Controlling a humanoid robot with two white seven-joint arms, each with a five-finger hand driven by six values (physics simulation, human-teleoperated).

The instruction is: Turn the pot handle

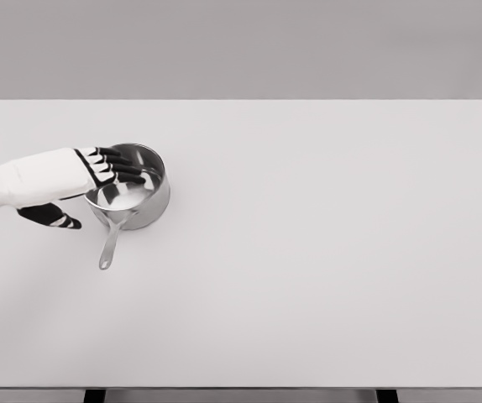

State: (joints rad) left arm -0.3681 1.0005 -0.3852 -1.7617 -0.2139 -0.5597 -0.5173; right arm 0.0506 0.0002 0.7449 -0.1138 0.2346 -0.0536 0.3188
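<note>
Pale grey backdrop fills the top of the head view, and below it a wide white table (325, 252) spreads across nearly the whole picture, matte and smooth, with two dark legs just showing at its near edge.

On the left part of the table, a little beyond its middle depth, stands the pot (132, 195): a small round saucepan of shiny brushed metal, upright, with straight walls and a reflective inner floor. Its handle (108, 246) is a slim, flat metal strip that leaves the near-left side of the rim and runs toward the viewer, slanting slightly left (so the long axis of pot and handle lies roughly far-to-near, the tip pointing at the near-left). The handle tip rests low, close to the tabletop, ending in a rounded end.

The left hand (98, 172) comes in from the left edge on a white forearm. Its dark-jointed fingers (122, 166) are stretched out and slightly spread over the pot's left rim and opening, gripping nothing that can be seen; whether they touch the rim cannot be told. The thumb (55, 217) hangs below, pointing right, apart from the handle.

Nothing else stands near the pot.
</note>
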